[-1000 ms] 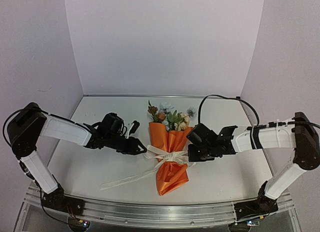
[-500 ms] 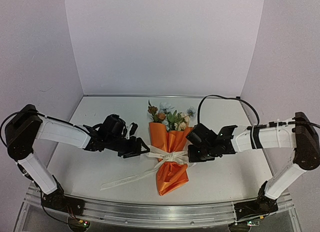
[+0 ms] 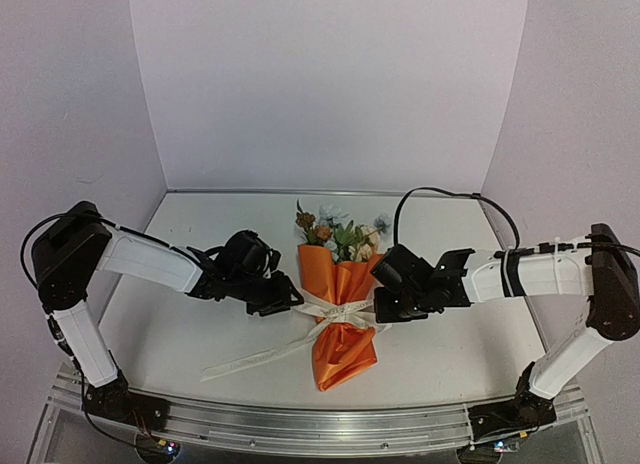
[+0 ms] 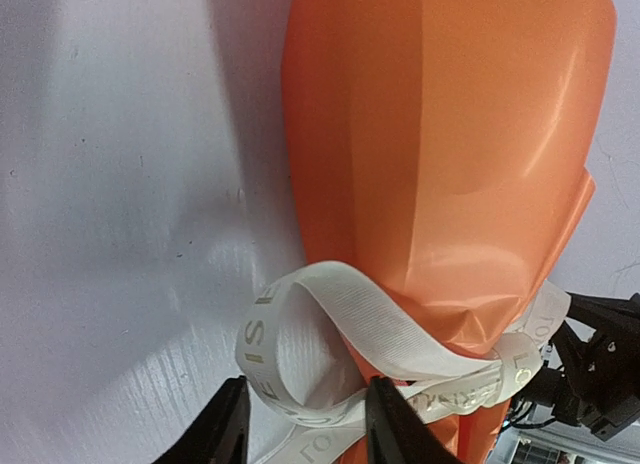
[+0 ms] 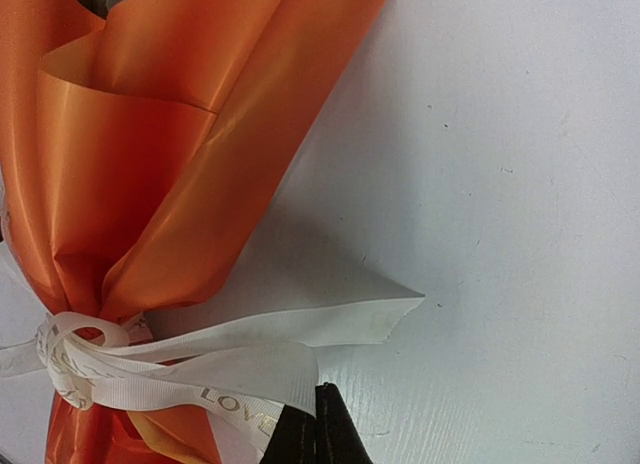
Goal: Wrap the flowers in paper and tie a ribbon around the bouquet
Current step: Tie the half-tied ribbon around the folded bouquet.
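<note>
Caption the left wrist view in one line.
Left fingers straddle a loop of the ribbon tied round the orange bouquet.

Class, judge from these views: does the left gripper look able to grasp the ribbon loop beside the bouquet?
Probably yes: the left gripper straddles the ribbon loop with open fingers, nothing else between them.
</note>
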Robot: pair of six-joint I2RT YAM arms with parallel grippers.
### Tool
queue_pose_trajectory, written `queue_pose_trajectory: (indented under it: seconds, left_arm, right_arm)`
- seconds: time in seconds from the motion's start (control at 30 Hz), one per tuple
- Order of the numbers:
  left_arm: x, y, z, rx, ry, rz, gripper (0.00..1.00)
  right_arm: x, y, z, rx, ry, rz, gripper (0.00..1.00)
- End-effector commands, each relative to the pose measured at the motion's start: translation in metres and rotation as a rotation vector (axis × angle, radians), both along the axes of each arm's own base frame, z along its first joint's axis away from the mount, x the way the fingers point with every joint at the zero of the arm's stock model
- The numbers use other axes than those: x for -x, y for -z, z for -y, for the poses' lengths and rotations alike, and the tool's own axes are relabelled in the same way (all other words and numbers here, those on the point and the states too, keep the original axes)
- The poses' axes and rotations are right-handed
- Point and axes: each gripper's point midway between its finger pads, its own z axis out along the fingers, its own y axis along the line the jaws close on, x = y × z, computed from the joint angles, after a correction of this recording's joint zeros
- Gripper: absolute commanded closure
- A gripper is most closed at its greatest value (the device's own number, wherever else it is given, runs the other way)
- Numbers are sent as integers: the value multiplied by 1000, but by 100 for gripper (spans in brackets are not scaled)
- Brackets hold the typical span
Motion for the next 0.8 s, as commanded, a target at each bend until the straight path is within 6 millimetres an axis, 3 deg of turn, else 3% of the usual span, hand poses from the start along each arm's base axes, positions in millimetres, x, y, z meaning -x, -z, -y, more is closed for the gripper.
queue_pose_trajectory:
  seconds: [0.0,0.17,0.33,0.5,0.77]
  left_arm:
    - [-18,-9,5,25,-49,21,65]
    - [-21,-10,2,35,-60,29,86]
    - [-24,-15,-4,26,-67,62,99]
    - [-27,-14,-14,-37,-73,94,100]
    - [-28,-7,-42,-109,-85,99,100]
  right_arm:
    - [-7,-13,-4,4,4,40,100]
    - [-7,-14,-4,2,6,41,100]
    - [-7,-17,1,9,18,50,100]
    - [-10,-16,17,53,80,69,100]
    - [-4,4,38,83,154,26,100]
